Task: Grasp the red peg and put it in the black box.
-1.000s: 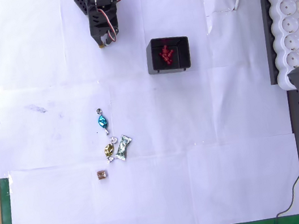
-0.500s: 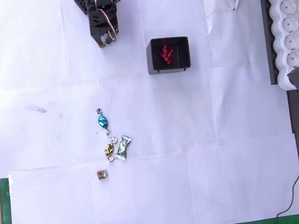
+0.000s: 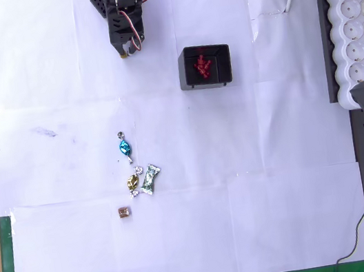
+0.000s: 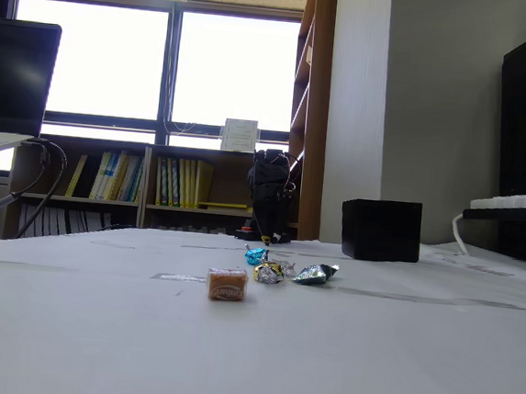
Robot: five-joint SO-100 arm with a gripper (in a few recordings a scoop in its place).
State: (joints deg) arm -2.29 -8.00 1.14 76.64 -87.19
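White paper sheets cover the table in the overhead view. At its top edge, left of centre, the black arm sits folded, its gripper pointing down onto the paper; from above I cannot tell whether the fingers are parted or closed. Right of it, near the top edge, stands the black box, with a cluster of red pegs lying inside. Well below the arm, toward the middle-left of the sheets, lie a blue candy, a gold candy and a silver candy, the gold and silver just beside each other, and a small brown cube nearest the bottom edge. A white power strip runs along the right edge.

Bright windows and bookshelves back the fixed view. The brown cube is nearest, the candies behind it, the box at the right, and the arm at the far edge.
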